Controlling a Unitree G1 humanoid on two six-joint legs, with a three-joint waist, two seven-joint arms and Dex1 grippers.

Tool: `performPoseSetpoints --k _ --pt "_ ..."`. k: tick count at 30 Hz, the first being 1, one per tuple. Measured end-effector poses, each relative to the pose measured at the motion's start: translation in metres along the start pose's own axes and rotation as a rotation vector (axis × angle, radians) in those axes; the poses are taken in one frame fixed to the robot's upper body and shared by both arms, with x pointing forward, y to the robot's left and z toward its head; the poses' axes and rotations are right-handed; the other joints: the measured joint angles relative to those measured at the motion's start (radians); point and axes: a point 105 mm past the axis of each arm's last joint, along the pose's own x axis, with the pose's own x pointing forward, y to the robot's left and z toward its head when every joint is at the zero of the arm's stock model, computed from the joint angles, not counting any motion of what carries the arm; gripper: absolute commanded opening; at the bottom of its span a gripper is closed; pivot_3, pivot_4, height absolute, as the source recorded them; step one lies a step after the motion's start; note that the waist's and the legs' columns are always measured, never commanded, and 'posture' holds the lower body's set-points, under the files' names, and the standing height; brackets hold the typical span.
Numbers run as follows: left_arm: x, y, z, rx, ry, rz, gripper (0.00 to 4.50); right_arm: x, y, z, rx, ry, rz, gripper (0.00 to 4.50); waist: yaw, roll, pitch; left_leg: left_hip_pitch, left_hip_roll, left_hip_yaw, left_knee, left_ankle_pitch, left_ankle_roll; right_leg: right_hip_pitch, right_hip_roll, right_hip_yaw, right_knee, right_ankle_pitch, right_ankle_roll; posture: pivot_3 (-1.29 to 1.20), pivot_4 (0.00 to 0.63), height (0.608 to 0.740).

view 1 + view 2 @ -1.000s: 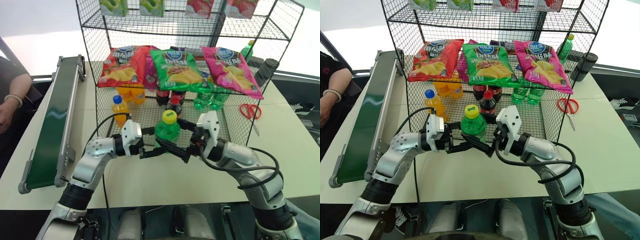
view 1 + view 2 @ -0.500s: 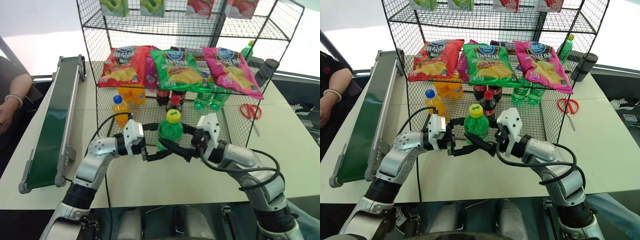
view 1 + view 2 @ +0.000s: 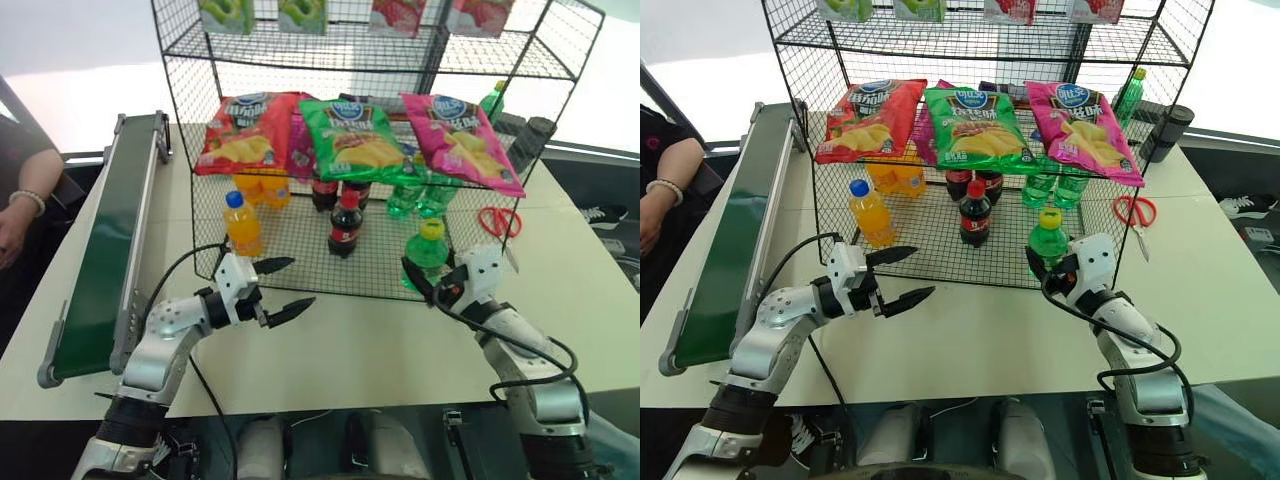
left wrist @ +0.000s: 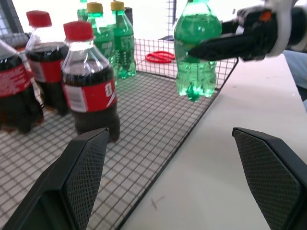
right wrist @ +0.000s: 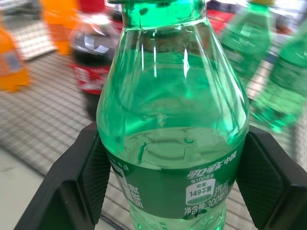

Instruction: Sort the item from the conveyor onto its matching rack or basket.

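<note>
The item, a green bottle [image 3: 428,252] with a yellow cap, is still being carried upright over the front right corner of the rack's [image 3: 923,228] lowest tier. My right gripper [image 3: 1045,264] is shut on its lower body. In the right wrist view the pads [image 5: 93,172] press both sides of the bottle [image 5: 172,120]. My left gripper [image 3: 298,282] is open and holds nothing, in front of the rack's left half, well apart from the bottle [image 4: 196,43]. The conveyor [image 3: 105,240] runs along the table's left side.
On the lowest tier stand an orange bottle [image 3: 241,222], a cola bottle [image 3: 345,222] and, at the back, more green bottles [image 3: 420,195]. Chip bags [image 3: 350,135] lie on the tier above. Red scissors [image 3: 500,220] lie right of the rack. A person's hand [image 3: 15,215] rests at the far left.
The bottle was between both grippers at the front middle. My left gripper opened and drew back to the left. My right gripper shut on the bottle and carried it right.
</note>
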Motion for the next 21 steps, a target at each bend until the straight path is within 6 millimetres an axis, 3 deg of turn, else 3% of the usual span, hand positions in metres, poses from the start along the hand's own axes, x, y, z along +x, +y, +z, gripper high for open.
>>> performPoseSetpoints --k 9,18,21 --pt "0.009 -0.013 0.003 -0.015 0.004 -0.06 4.38 0.042 -0.032 -0.003 0.095 -0.068 -0.179 3.08 0.002 0.001 0.0 0.0 0.0 0.0 0.001 0.001 -0.001 0.0 0.0 0.001 0.001 0.0 -0.001 0.0 0.15 0.735" --pt "0.01 -0.015 0.005 -0.015 0.006 -0.069 4.38 0.053 -0.037 -0.017 0.154 -0.056 -0.205 3.08 0.002 0.002 -0.001 0.0 0.0 0.002 0.0 0.001 -0.001 0.0 0.0 0.001 0.001 0.0 -0.001 0.0 0.15 0.735" --pt "0.01 -0.015 0.005 -0.015 0.006 -0.069 4.5 0.053 -0.037 -0.017 0.163 -0.061 -0.2 4.49 0.001 0.002 -0.001 0.001 0.001 0.002 0.0 0.001 -0.001 0.0 0.0 0.001 0.001 0.001 -0.001 0.0 0.15 0.735"
